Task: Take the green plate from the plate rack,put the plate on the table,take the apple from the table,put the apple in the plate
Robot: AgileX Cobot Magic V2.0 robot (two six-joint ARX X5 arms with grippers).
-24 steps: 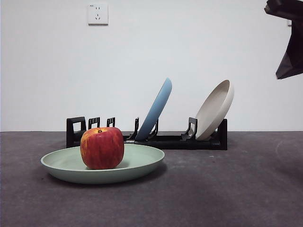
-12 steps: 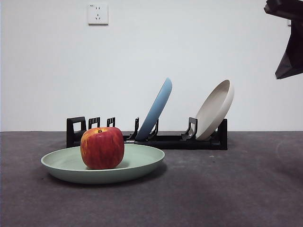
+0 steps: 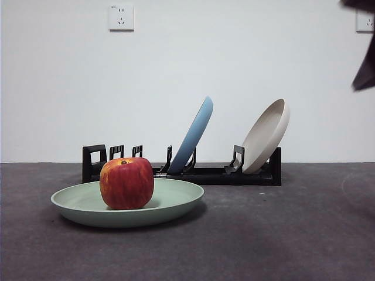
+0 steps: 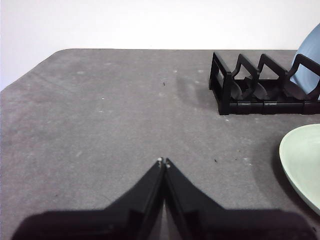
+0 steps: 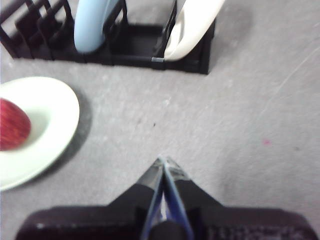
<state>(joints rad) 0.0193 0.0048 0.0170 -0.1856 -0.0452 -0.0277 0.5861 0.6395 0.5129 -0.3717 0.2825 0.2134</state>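
**Task State: Apple Seated in Plate, Both Arms Clear**

The right gripper (image 5: 163, 167) is closed on nothing, jaws pressed tip to tip, and hangs above bare table (image 5: 240, 100); in the front view it shows only as a dark tip at the upper right corner. The left gripper (image 4: 163, 162) is likewise closed and empty, low over the table, well apart from the rack end.

The apple (image 3: 126, 182) sits inside the green plate (image 3: 176, 202), which lies flat on the table in front of the plate rack (image 3: 205, 174); judged from this layout, every step of the task is complete, and no further grasp is called for; the next move is a retreat to rest only.

The light blue plate (image 3: 193, 136) and the cream dish (image 3: 266, 136) lean upright in the rack; open table lies to the right of the green plate and in front of it; a table edge shows in the left wrist view, well beyond the left gripper.
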